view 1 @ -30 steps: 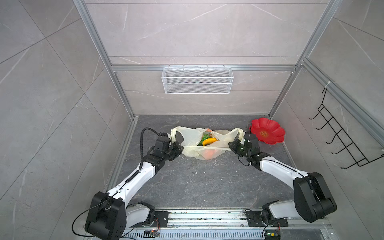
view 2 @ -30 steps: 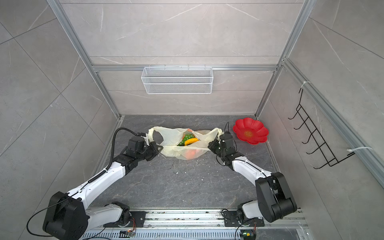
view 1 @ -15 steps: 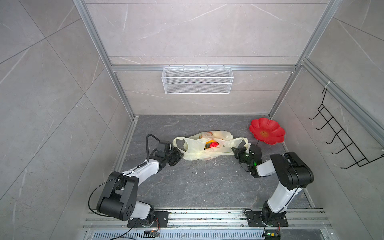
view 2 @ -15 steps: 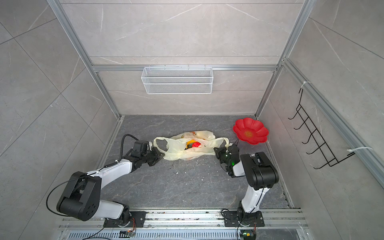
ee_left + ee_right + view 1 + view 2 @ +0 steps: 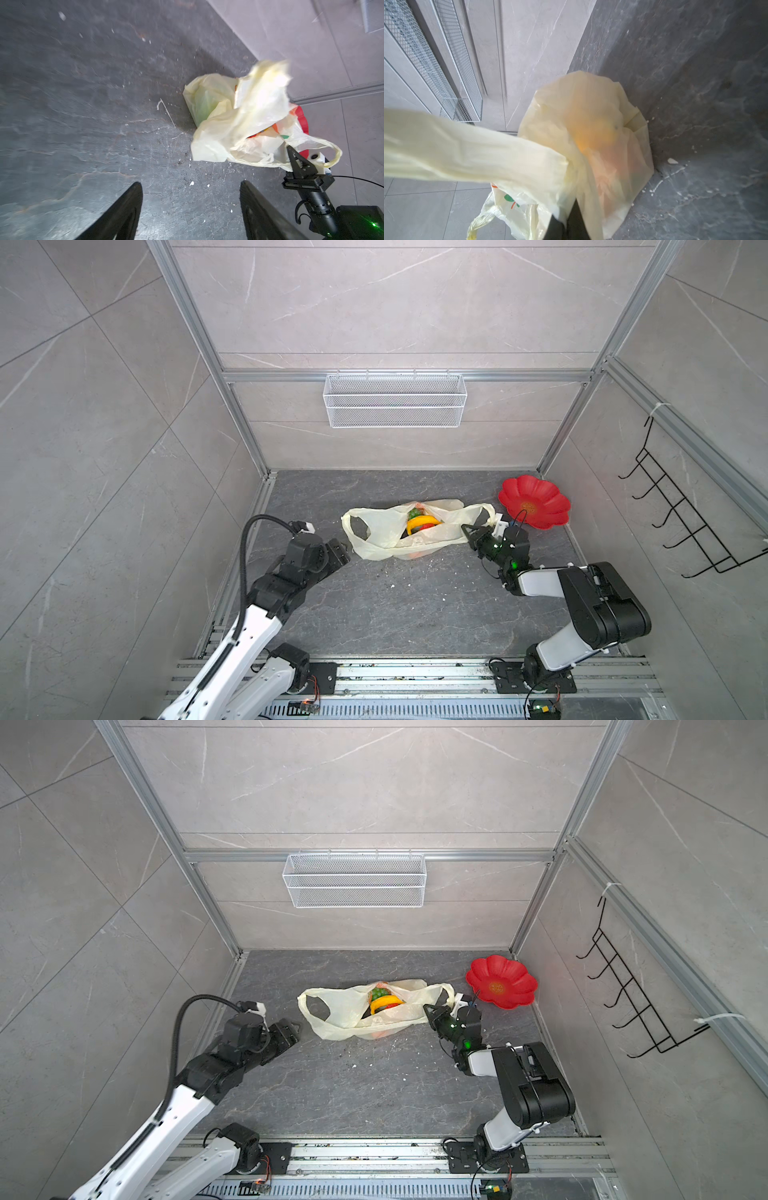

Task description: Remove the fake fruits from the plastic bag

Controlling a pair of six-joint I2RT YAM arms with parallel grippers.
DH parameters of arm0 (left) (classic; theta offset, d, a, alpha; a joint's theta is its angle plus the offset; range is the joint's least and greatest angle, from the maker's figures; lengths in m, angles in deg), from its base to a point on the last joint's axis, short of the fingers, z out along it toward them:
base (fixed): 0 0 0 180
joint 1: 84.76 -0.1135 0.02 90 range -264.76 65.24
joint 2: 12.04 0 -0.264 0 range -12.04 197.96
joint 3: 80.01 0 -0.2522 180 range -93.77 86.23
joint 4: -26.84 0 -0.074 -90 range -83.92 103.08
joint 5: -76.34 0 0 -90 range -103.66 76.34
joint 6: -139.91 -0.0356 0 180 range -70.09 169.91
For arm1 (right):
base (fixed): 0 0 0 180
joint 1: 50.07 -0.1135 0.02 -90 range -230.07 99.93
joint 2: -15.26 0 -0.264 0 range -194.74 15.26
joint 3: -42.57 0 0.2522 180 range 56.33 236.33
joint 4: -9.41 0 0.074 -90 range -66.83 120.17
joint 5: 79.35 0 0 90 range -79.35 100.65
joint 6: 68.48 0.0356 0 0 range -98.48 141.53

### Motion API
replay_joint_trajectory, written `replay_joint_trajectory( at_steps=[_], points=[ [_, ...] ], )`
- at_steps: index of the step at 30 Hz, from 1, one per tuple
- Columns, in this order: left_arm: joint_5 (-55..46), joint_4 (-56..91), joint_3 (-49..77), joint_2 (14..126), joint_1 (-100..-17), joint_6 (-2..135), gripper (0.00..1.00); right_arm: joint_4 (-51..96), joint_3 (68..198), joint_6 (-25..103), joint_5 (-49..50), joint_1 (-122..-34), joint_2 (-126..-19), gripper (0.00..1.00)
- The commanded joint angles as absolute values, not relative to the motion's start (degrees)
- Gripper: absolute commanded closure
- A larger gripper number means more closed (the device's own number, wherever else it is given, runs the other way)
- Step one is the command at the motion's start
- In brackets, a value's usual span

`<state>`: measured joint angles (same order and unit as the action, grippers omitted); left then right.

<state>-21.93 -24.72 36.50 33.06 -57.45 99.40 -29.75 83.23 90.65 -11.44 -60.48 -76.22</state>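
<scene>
The plastic bag was found lying crumpled on the dark grey table, toward the back wall, with its mouth gaping upward in both top views. The fake fruits were observed inside the bag: a yellow banana and green grapes were seen through the opening, and an orange-red shape was made out through the film nearer the front edge. The right gripper was recorded as closed, with the film at the bag's right-hand handle pinched between its fingers; this was borne out in the right wrist view. The left gripper was recorded with its fingers spread wide and nothing held between them, just beside the bag's left handle loop but apart from it. A red flower-shaped dish was noted close behind the right gripper, near the back right corner
</scene>
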Motion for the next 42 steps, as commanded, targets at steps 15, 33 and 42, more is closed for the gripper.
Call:
replay_joint_trajectory(
  at_steps=[15,33,42],
  points=[
    [-50.00,-55.80,-26.03,95.38,-29.44,80.54,0.07,-26.68,84.28,89.38,-6.81,-67.02,-73.88,1.00],
    [-49.86,-55.50,-34.01,115.36,-38.34,80.65,0.06,-28.61,83.62,89.90,-7.98,-67.82,-73.86,1.00],
    [-39.05,-38.63,-22.29,105.90,-48.62,82.51,0.80,-19.46,86.09,85.03,-7.38,-68.00,-70.69,1.00]
  ],
)
